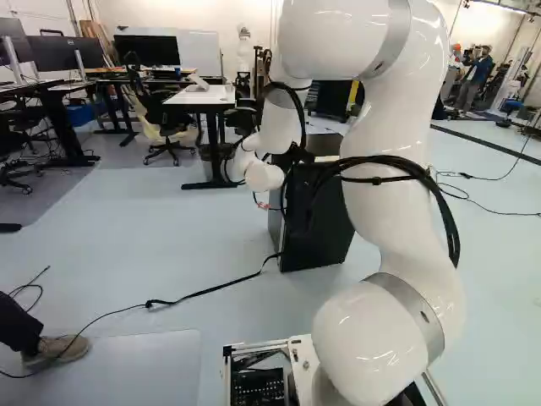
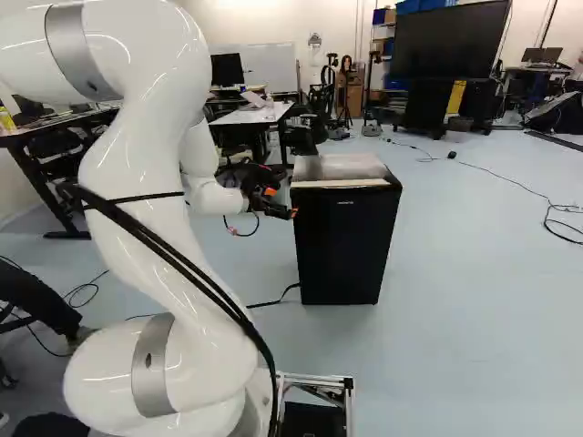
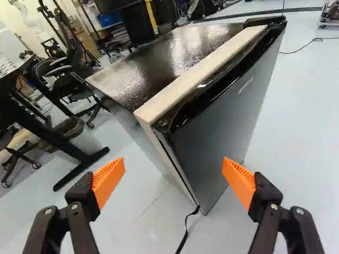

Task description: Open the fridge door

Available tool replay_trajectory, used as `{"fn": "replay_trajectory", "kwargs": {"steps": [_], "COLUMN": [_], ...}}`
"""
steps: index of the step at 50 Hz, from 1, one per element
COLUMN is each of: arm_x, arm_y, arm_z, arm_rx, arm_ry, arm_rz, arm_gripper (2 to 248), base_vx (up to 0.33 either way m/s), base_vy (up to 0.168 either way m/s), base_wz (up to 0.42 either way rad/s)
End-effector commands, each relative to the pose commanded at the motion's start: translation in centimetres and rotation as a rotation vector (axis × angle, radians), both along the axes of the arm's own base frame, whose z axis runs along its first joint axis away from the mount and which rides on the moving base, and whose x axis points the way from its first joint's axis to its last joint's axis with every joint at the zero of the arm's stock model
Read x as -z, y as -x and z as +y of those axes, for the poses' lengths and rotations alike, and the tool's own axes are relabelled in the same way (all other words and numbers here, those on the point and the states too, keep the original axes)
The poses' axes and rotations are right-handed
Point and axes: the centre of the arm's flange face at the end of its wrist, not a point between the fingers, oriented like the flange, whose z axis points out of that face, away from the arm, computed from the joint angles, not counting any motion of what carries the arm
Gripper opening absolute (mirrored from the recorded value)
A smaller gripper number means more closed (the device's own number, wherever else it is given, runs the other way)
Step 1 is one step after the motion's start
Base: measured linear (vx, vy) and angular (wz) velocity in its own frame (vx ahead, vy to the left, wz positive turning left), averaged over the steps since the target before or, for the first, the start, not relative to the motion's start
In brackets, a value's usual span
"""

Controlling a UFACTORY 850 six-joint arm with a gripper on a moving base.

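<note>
Upright on the pale floor [image 2: 474,291], a little right of the middle of the right base view, a small dark fridge [image 2: 344,246] is seen. Its flat top [image 3: 159,61] is finished in glossy, speckled black, and is edged towards the front by a pale strip [image 3: 196,74]. The smooth door [image 3: 217,127] is capped by a shiny black upper edge and is marked off from the body by a thin dark seam. The gripper [image 2: 282,202] is spread wide, with nothing held; the fridge's near front corner is framed ahead, between its orange pads [image 3: 109,180].
</note>
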Motion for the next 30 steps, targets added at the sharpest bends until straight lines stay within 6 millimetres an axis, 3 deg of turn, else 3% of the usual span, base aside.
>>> {"fn": "replay_trajectory", "kwargs": {"steps": [30], "arm_x": [0.1], "arm_y": [-1.3], "arm_z": [-1.0], "arm_rx": [0.035], "arm_ry": [-0.005], "arm_rz": [-0.008], "arm_gripper": [247], "base_vx": [0.000], "base_vy": [0.000], "base_wz": [0.000]}}
